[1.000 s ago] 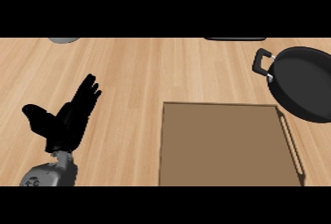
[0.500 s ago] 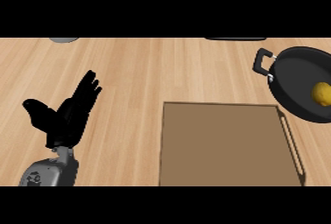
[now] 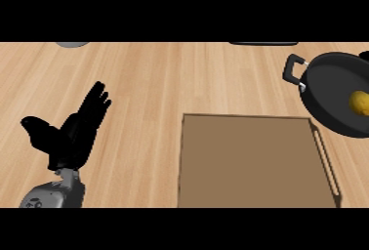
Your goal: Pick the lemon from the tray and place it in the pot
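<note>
The lemon point(image 3: 360, 103) is lying inside the black pot point(image 3: 333, 83) at the right edge of the head view, sitting on the pot's dark floor toward its right side, with part of the fruit running out of the picture. The pot is standing on the wooden counter point(image 3: 180, 78) and is showing a black handle on its upper left rim. Just below and to the left of the pot, the brown tray point(image 3: 252, 166) is resting flat on the counter, its raised lip showing along the right side; the tray's upper right corner is lying close beside the pot's lower rim, though whether they are touching cannot be told. The left hand point(image 3: 69, 136) is showing at the left of the view, coming up from the lower edge on its grey forearm, with its fingers straight and pointing up and its thumb spread out to the left, holding nothing. It is resting well apart from the lemon, with the whole tray lying between the two. Only a small black part of the right hand is showing, at the right edge of the view just above the pot's rim. At the counter's far edge a grey rounded thing point(image 3: 72, 44) and a dark flat thing point(image 3: 263, 43) are peeking in, both too cut off to identify.
</note>
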`<state>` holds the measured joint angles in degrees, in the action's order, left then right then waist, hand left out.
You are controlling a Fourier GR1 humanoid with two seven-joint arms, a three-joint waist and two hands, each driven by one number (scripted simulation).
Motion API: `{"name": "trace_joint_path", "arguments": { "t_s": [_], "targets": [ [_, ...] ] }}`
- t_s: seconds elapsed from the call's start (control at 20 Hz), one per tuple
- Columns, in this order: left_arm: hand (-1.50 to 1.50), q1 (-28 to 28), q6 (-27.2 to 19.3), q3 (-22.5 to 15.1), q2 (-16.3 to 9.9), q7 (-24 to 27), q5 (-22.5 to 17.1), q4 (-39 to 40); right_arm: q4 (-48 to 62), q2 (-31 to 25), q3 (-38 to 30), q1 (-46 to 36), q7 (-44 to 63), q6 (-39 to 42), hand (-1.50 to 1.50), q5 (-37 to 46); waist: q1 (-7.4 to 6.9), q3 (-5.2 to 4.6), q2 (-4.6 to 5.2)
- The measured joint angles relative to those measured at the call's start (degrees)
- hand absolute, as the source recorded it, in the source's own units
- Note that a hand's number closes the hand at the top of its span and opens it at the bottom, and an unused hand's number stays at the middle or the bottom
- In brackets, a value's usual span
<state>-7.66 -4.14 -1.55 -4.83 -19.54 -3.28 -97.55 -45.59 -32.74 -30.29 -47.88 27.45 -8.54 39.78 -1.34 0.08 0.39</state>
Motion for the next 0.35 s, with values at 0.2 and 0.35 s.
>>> {"name": "trace_joint_path", "arguments": {
  "t_s": [0.2,0.35],
  "targets": [
    [0.00,0.30,0.16,0.38,-0.34,-0.59,-0.26,-0.61,-0.86,-0.02,-3.73,0.73,-6.45,-8.41,-1.50,-2.47,0.27,0.02,-0.04],
    [0.00,0.46,-0.05,0.53,-0.28,-0.89,-0.24,-1.18,-1.60,-0.74,-6.05,0.94,-9.06,-13.10,-1.50,-4.09,0.55,0.01,-0.15]
  ]
}}
